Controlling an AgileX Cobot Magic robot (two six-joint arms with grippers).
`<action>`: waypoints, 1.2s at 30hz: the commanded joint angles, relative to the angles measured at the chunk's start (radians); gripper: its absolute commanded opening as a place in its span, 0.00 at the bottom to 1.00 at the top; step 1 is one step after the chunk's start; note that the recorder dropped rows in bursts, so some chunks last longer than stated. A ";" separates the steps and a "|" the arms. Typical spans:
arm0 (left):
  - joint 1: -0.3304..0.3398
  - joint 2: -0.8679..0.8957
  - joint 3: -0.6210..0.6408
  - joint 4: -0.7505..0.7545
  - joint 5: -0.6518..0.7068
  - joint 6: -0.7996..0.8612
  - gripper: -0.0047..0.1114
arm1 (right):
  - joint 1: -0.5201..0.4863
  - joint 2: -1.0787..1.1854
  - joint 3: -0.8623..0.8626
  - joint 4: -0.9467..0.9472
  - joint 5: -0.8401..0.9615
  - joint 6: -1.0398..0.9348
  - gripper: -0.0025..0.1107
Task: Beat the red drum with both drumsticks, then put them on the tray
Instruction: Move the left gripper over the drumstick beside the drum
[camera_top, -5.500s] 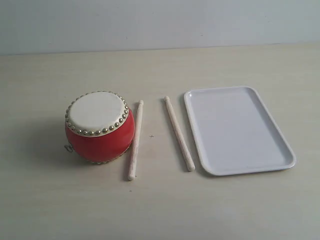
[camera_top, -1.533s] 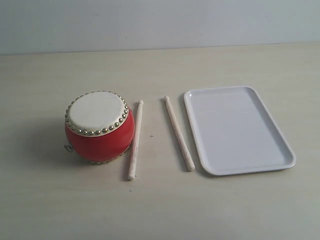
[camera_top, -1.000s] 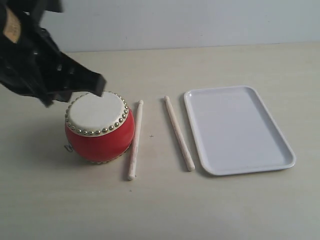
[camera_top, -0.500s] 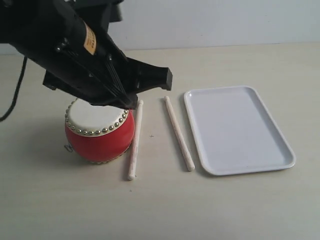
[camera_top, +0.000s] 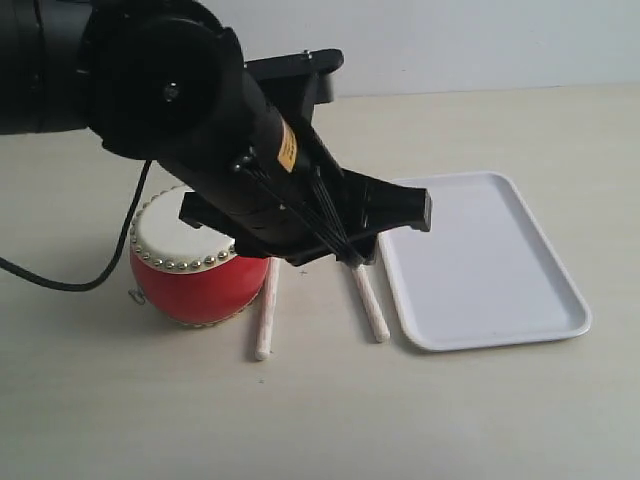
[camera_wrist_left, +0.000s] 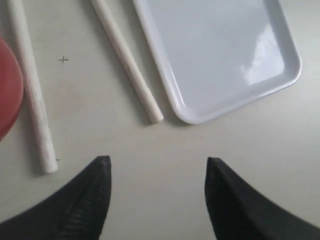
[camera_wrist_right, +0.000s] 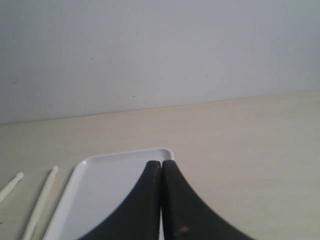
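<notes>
— Where is the red drum (camera_top: 195, 285)?
— It sits on the table (camera_top: 450, 410), on the left side. A big black arm (camera_top: 200, 120) hangs over it and hides part of its top.
— And the sticks?
— Both lie flat on the table, each running from near to far. The left drumstick (camera_top: 265, 318) is just beside the drum, on its right. The right drumstick (camera_top: 372, 312) is just beside the left rim of the white tray (camera_top: 490, 270), with a thin gap between them. The two sticks lie apart from each other.
— What about the left claw (camera_wrist_left: 157, 161)?
— It is spread wide and holds nothing. Between its two fingers (camera_wrist_left: 82, 202) you see only bare table. It is up above the table, by the near end of the right drumstick, close to the tray's left rim. In the claw's own camera, the near end of that stick lies just past the gap between the fingertips.
— Is it touching a stick?
— No, neither one.
— And the right claw (camera_wrist_right: 161, 163)?
— Its two fingers are pressed tight together with nothing between them. The tray lies on the table past its tips, and the far tips of both sticks show beside the tray.
</notes>
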 joint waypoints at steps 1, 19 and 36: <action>-0.004 -0.003 -0.007 -0.004 -0.022 -0.072 0.52 | -0.002 -0.007 0.005 0.000 -0.005 0.002 0.02; -0.049 0.155 -0.004 0.036 0.188 -0.194 0.52 | -0.002 -0.007 0.005 0.000 -0.005 0.002 0.02; 0.067 0.246 -0.004 -0.028 0.162 -0.055 0.52 | -0.002 -0.007 0.005 0.000 -0.005 0.002 0.02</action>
